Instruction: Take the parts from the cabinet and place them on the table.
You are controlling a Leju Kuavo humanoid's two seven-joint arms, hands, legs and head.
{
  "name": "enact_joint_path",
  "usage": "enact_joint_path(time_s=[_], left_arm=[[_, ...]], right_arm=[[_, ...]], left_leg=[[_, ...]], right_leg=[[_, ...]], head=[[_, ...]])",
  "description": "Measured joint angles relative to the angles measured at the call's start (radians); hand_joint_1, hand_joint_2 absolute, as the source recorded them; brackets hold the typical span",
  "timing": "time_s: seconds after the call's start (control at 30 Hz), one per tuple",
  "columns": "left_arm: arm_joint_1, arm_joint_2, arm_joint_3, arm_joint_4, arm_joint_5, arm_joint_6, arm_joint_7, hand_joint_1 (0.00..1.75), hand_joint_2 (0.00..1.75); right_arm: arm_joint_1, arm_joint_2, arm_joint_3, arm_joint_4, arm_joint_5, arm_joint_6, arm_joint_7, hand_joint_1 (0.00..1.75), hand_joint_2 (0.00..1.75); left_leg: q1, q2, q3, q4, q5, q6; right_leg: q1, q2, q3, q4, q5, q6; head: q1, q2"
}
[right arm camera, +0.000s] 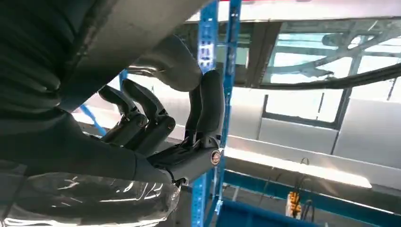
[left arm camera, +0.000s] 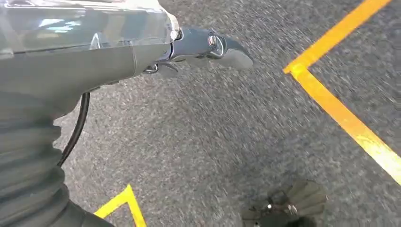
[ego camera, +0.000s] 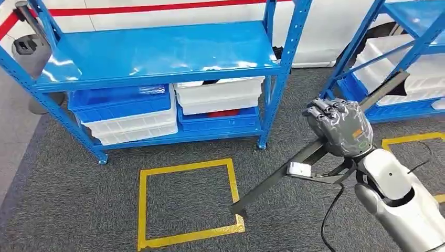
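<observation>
My right hand (ego camera: 340, 127) grips a long dark metal bar (ego camera: 273, 184) near its middle. The bar slants from low near the floor tape up towards the right-hand rack. In the right wrist view the fingers (right arm camera: 156, 120) curl around the grey bar (right arm camera: 142, 28). The blue cabinet (ego camera: 157, 52) stands ahead and to the left, its top shelf bare. My left hand (left arm camera: 208, 45) hangs above the grey carpet, a finger stretched out, nothing in it.
Under the top shelf sit a blue bin (ego camera: 120, 100) and white bins (ego camera: 220, 94). A second blue rack (ego camera: 414, 42) with white bins stands at the right. A yellow tape square (ego camera: 141, 205) marks the carpet in front; more yellow tape (left arm camera: 340, 113) lies near my left hand.
</observation>
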Motion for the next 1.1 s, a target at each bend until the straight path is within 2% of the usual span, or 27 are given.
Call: enact_joint_path(time_s=[0.03,0.13,0.17,0.2,0.27,0.3,0.33,0.37,0.4,0.43,0.47,0.5,0.57,0.6,0.63,0.67,0.7,0.73,0.8,0.83,0.87,0.9,0.93,0.97,1.0,1.03,1.1], left_arm=[[0.003,-0.004,0.000,0.000,-0.002,0.000,0.000,0.00,1.75],[0.005,-0.004,0.000,0.000,-0.007,0.000,0.000,0.00,1.75],[0.005,-0.004,0.000,0.000,-0.008,0.000,0.001,0.00,1.75],[0.005,-0.004,0.000,0.000,-0.008,0.000,0.001,0.00,1.75],[0.006,-0.004,0.000,0.000,-0.008,-0.002,0.001,0.00,1.75],[0.006,-0.004,0.000,0.000,-0.008,-0.002,0.001,0.00,1.75],[0.004,-0.004,0.000,0.000,-0.007,-0.002,0.001,0.00,1.75],[0.004,-0.004,0.000,0.000,-0.006,-0.003,0.001,0.00,1.75],[0.005,-0.004,0.000,0.000,-0.005,-0.003,0.001,0.00,1.75],[0.005,-0.005,0.000,0.000,-0.002,-0.003,0.001,0.00,1.75],[0.004,-0.005,0.000,0.000,-0.001,-0.003,0.001,0.00,1.75],[0.004,0.001,0.000,-0.001,0.002,-0.003,0.001,0.00,1.75],[0.005,-0.002,0.000,-0.001,0.005,-0.003,-0.001,0.00,1.75],[0.005,-0.002,0.000,-0.001,0.010,-0.003,-0.002,0.00,1.75],[0.003,-0.002,0.000,-0.001,0.010,-0.003,-0.003,0.00,1.75],[0.003,-0.004,0.000,-0.001,0.011,-0.002,-0.006,0.00,1.75],[0.005,-0.004,0.000,-0.001,0.012,-0.001,-0.008,0.00,1.75],[0.006,-0.004,0.000,-0.001,0.012,0.000,-0.009,0.00,1.75],[0.007,-0.005,0.000,-0.001,0.015,0.000,-0.010,0.00,1.75],[0.010,-0.006,0.000,-0.001,0.018,-0.001,-0.011,0.00,1.75],[0.013,-0.007,0.000,-0.001,0.020,-0.001,-0.011,0.00,1.75],[0.013,-0.008,0.001,-0.001,0.021,-0.001,-0.011,0.00,1.75],[0.013,-0.010,0.001,-0.001,0.021,-0.001,-0.011,0.00,1.75],[0.013,-0.010,0.001,-0.001,0.021,-0.001,-0.011,0.00,1.75],[0.013,-0.009,0.001,-0.002,0.023,-0.001,-0.011,0.00,1.75],[0.014,-0.010,0.001,-0.002,0.024,0.000,-0.012,0.00,1.75],[0.016,-0.010,0.001,-0.002,0.030,0.000,-0.012,0.00,1.75]], right_arm=[[0.009,0.000,-0.007,-0.005,0.000,0.000,0.001,1.75,1.75],[0.036,0.001,-0.020,-0.023,0.005,0.000,0.003,1.75,1.75],[0.042,0.001,-0.026,-0.030,0.007,0.001,0.006,1.75,1.75],[0.046,0.001,-0.032,-0.038,0.008,0.003,0.008,1.75,1.75],[0.053,0.002,-0.037,-0.047,0.009,0.009,0.011,1.75,1.75],[0.057,0.003,-0.038,-0.048,0.010,0.014,0.011,1.75,1.75],[0.060,0.003,-0.039,-0.050,0.010,0.020,0.011,1.75,1.75],[0.061,0.004,-0.040,-0.052,0.010,0.027,0.011,1.75,1.75],[0.060,0.005,-0.041,-0.053,0.010,0.032,0.011,1.75,1.75],[0.059,0.006,-0.042,-0.056,0.010,0.036,0.011,1.75,1.75],[0.057,0.006,-0.044,-0.060,0.011,0.041,0.010,1.75,1.75],[0.052,0.010,-0.045,-0.061,0.014,0.045,0.010,1.75,1.75],[0.047,0.018,-0.045,-0.061,0.020,0.054,0.009,1.75,1.75],[0.047,0.021,-0.045,-0.061,0.023,0.057,0.006,1.75,1.75],[0.046,0.022,-0.045,-0.061,0.024,0.058,0.004,1.75,1.75],[0.046,0.024,-0.045,-0.061,0.025,0.059,0.002,1.75,1.75],[0.036,0.025,-0.045,-0.060,0.026,0.061,0.001,1.75,1.75],[0.028,0.029,-0.045,-0.060,0.026,0.061,0.000,1.75,1.75],[0.023,0.038,-0.043,-0.057,0.027,0.066,0.000,1.75,1.75],[0.022,0.043,-0.041,-0.054,0.028,0.069,-0.001,1.75,1.75],[0.022,0.047,-0.039,-0.052,0.028,0.071,-0.002,1.75,1.75],[0.019,0.050,-0.037,-0.050,0.028,0.072,-0.002,1.75,1.75],[0.015,0.053,-0.037,-0.050,0.028,0.072,-0.002,1.75,1.75],[0.010,0.055,-0.037,-0.050,0.028,0.072,-0.002,1.75,1.75],[0.004,0.058,-0.037,-0.049,0.028,0.073,-0.002,1.75,1.75],[0.000,0.061,-0.037,-0.048,0.026,0.076,-0.002,1.75,1.75],[-0.011,0.066,-0.035,-0.042,0.013,0.087,-0.010,1.75,1.75]], left_leg=[[-0.001,0.002,0.000,-0.001,-0.002,-0.006],[0.006,0.020,0.005,-0.002,0.005,-0.024],[0.008,0.006,-0.003,0.015,-0.023,-0.029],[0.008,-0.007,-0.019,0.068,-0.072,-0.030],[0.006,-0.022,-0.076,0.234,-0.166,-0.031],[0.006,-0.025,-0.097,0.301,-0.193,-0.029],[0.004,-0.026,-0.099,0.326,-0.199,-0.024],[0.002,-0.027,-0.077,0.301,-0.185,-0.016],[-0.003,-0.030,-0.036,0.240,-0.156,-0.005],[-0.009,-0.040,0.020,0.145,-0.119,0.011],[-0.015,-0.066,0.069,0.056,-0.093,0.031],[-0.014,-0.080,0.087,0.033,-0.111,0.040],[-0.024,-0.076,0.086,0.020,-0.102,0.039],[-0.026,-0.072,0.088,0.017,-0.101,0.040],[-0.024,-0.063,0.094,-0.001,-0.094,0.042],[-0.014,-0.050,0.106,-0.026,-0.081,0.037],[-0.016,-0.046,0.111,-0.038,-0.076,0.044],[-0.017,-0.038,0.110,-0.039,-0.075,0.044],[-0.019,-0.022,0.106,-0.036,-0.077,0.045],[-0.019,-0.012,0.105,-0.035,-0.077,0.046],[-0.019,-0.004,0.104,-0.033,-0.078,0.045],[-0.018,0.003,0.103,-0.028,-0.080,0.043],[-0.016,0.011,0.102,-0.021,-0.084,0.039],[-0.016,0.016,0.100,-0.011,-0.090,0.034],[-0.021,0.020,0.097,-0.004,-0.095,0.028],[-0.026,0.026,0.095,0.008,-0.100,0.022],[-0.026,0.038,0.095,0.003,-0.098,0.015]], right_leg=[[0.003,0.011,-0.005,0.017,-0.003,-0.026],[0.006,0.030,-0.013,0.020,0.006,-0.051],[0.006,0.034,-0.016,0.019,0.012,-0.060],[0.006,0.041,-0.020,0.019,0.015,-0.064],[0.011,0.054,-0.028,0.019,0.020,-0.072],[0.016,0.062,-0.031,0.019,0.022,-0.073],[0.020,0.069,-0.033,0.019,0.024,-0.074],[0.024,0.079,-0.034,0.019,0.025,-0.074],[0.028,0.089,-0.034,0.019,0.026,-0.074],[0.033,0.099,-0.034,0.019,0.027,-0.074],[0.034,0.107,-0.033,0.019,0.027,-0.073],[0.032,0.112,-0.037,0.016,0.032,-0.068],[0.018,0.123,-0.042,0.015,0.037,-0.056],[0.015,0.129,-0.042,0.008,0.040,-0.049],[0.018,0.137,-0.038,-0.001,0.045,-0.041],[0.019,0.106,-0.038,0.009,0.036,-0.041],[0.023,0.073,-0.051,0.031,0.014,-0.039],[0.023,0.060,-0.079,0.090,-0.025,-0.037],[0.021,0.057,-0.151,0.242,-0.090,-0.029],[0.019,0.056,-0.170,0.282,-0.094,-0.026],[0.018,0.054,-0.163,0.269,-0.075,-0.022],[0.017,0.049,-0.134,0.215,-0.039,-0.020],[0.015,0.038,-0.082,0.118,0.009,-0.018],[0.015,0.018,-0.035,0.033,0.042,-0.017],[0.023,-0.016,-0.026,0.015,0.019,-0.032],[0.025,-0.007,-0.029,0.005,0.031,-0.041],[0.027,0.010,-0.035,0.012,0.032,-0.051]], head=[[-0.002,0.000],[-0.002,0.000],[-0.002,0.000],[-0.002,0.000],[-0.002,0.000],[-0.002,0.000],[-0.002,0.000],[-0.002,0.000],[-0.002,0.000],[-0.002,0.000],[-0.002,0.000],[-0.001,0.000],[-0.001,0.000],[-0.001,0.000],[-0.001,0.000],[-0.001,0.000],[-0.001,0.000],[-0.001,0.000],[-0.001,0.000],[-0.001,0.000],[-0.001,0.000],[-0.001,0.000],[-0.001,0.000],[-0.001,0.000],[-0.001,0.000],[-0.001,0.000],[-0.001,0.000]])
